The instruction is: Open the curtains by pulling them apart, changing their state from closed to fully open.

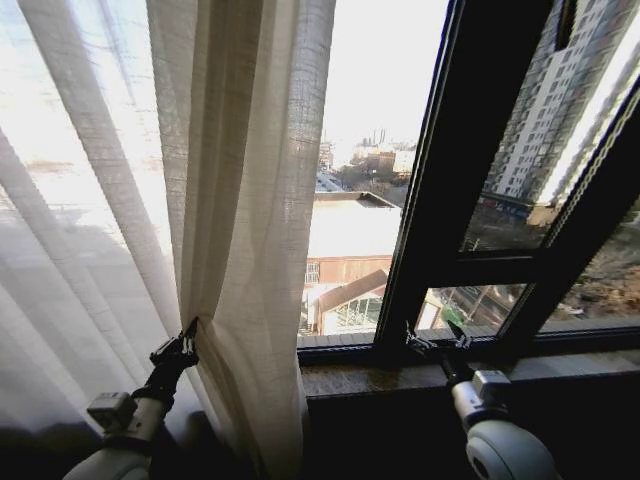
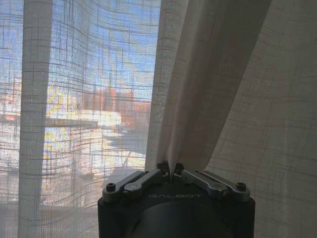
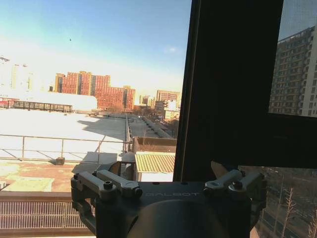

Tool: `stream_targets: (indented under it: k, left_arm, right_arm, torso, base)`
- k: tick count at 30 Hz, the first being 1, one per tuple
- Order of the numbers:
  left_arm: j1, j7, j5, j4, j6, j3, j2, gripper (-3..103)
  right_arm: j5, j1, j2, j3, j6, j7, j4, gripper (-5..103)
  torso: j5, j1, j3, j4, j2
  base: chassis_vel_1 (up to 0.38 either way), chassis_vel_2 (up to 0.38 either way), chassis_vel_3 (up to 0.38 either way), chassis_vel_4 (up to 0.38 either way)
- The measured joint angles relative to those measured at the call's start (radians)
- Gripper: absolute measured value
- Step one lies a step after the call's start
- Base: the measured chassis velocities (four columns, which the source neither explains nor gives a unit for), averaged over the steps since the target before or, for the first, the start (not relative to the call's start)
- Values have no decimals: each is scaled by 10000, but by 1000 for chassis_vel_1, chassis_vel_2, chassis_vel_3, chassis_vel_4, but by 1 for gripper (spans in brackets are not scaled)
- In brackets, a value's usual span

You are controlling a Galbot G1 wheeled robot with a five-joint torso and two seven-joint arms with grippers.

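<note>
A sheer cream curtain (image 1: pixel 250 200) hangs over the left half of the window, its inner edge bunched into thick pleats. My left gripper (image 1: pixel 190 335) is low at that bunched edge, shut on a fold of the fabric. In the left wrist view the fingertips (image 2: pixel 171 167) pinch a pleat of the curtain (image 2: pixel 213 89), which rises taut from them. My right gripper (image 1: pixel 440 338) stands open just above the window sill at the foot of the dark frame bar, holding nothing. The right wrist view has its fingers (image 3: pixel 225 179) spread wide, facing bare glass.
A dark window frame bar (image 1: pixel 450 200) runs up the right of the middle, with more bars to its right. A stone sill (image 1: pixel 380 378) lies along the bottom of the window. Bare glass (image 1: pixel 355 150) shows rooftops between the curtain and the frame.
</note>
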State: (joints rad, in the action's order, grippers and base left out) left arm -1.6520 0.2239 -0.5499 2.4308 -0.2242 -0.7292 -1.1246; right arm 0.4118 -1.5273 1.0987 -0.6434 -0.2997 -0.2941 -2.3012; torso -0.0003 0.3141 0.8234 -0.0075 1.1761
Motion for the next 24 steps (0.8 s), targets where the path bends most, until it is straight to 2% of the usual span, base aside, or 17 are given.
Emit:
stream_targets:
  k: [6, 10, 17, 19, 22, 24]
  left_arm:
    - [-143, 23, 89, 36, 19, -13, -114, 0]
    - [-253, 7, 111, 106, 30, -107, -220, 0]
    - [-346, 0, 67, 30, 94, -598, -395, 0]
    - [-347, 105, -29, -123, 132, -1089, -547, 0]
    - [-304, 252, -300, -283, 135, -1714, -679, 0]
    - [-238, 308, -627, -570, 134, -2514, -776, 0]
  right_arm:
    - [6, 12, -2, 33, 6, 1, 12, 100]
    - [0, 50, -8, 95, 6, -1, 61, 100]
    - [-17, 170, -83, 184, 17, 2, 152, 100]
    - [-22, 258, -118, 263, 23, 6, 182, 100]
    - [-25, 341, -134, 343, 26, 10, 209, 100]
    - [-33, 372, -142, 390, 30, 12, 227, 100]
  torso:
    - [-1, 0, 0, -1, 0]
    - [19, -1, 2, -5, -1]
    - [10, -2, 2, -3, -1]
    - [-5, -1, 1, -2, -1]
    - [-2, -1, 1, -1, 0]
    - [3, -2, 1, -2, 0]
  base:
    - [103, 68, -67, -108]
    - [-10, -17, 15, 14]
    - [-30, -31, 31, 26]
    - [0, 0, 0, 0]
    - [0, 0, 0, 0]
    - [0, 0, 0, 0]
